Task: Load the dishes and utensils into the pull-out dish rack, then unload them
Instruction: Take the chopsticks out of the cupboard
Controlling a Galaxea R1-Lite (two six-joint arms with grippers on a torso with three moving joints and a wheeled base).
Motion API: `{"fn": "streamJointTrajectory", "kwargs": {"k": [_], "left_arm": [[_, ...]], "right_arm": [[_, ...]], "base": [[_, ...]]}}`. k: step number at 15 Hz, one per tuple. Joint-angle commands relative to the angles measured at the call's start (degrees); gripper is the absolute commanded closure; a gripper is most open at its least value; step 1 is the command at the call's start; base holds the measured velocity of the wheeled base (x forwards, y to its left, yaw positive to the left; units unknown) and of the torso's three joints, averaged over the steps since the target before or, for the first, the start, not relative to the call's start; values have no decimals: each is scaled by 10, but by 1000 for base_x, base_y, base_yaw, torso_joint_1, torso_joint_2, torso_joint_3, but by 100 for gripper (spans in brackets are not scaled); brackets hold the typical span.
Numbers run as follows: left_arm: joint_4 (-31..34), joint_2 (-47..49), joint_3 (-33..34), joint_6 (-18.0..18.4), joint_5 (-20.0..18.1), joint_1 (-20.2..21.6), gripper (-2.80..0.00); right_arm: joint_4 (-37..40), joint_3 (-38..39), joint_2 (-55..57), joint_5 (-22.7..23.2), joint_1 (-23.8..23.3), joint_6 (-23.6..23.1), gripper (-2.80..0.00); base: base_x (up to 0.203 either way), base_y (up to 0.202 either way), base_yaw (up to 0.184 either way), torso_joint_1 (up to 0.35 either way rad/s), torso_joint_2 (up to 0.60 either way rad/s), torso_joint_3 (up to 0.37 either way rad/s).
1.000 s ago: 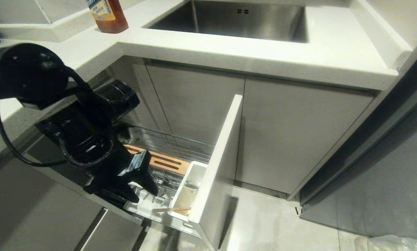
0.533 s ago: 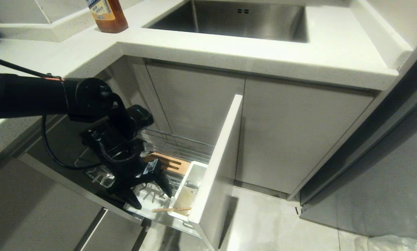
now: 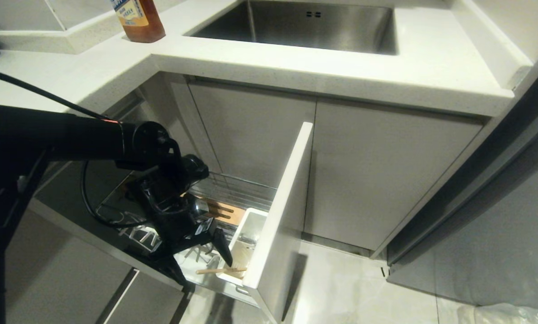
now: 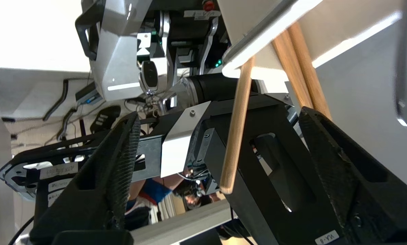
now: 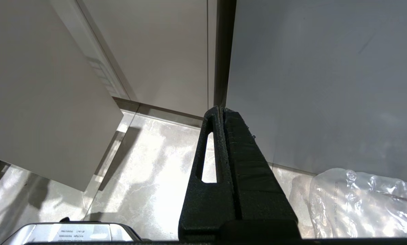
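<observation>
The left gripper hangs low inside the pull-out dish rack, its two black fingers spread wide with nothing between the pads. One finger points toward the white utensil caddy at the rack's front corner; the other reaches down past the rack's near edge. In the left wrist view the same wide spread shows, and a single pale wooden chopstick stands loose in the gap, touching neither finger. The rest of the chopsticks lean out over the caddy's rim beside it.

From the head view, a chopstick end lies across the caddy's lower rim, just beside the gripper's nearer finger. Behind the wrist, the slotted wooden strip runs along the rack's back, partly hidden by the arm. The left arm comes in level from the left side under the worktop, then bends sharply down at the wrist into the rack. The rack's flat front panel stands pulled out, away from the double cabinet doors.

The right gripper hangs parked above the floor by the cabinets, its fingers pressed together and holding nothing. A brown bottle stands on the worktop's back left corner, near the sink.
</observation>
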Motion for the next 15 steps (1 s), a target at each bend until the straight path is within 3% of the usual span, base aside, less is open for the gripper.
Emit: {"fn": "streamJointTrajectory", "kwargs": {"k": [1, 15], "left_arm": [[4, 11, 0, -2, -1, -3, -280], [-2, 40, 15, -5, -1, -26, -280]], "right_arm": [[0, 0, 0, 0, 0, 0, 0], [0, 0, 0, 0, 0, 0, 0]], "base": [[0, 0, 0, 0, 0, 0], [0, 0, 0, 0, 0, 0]]}}
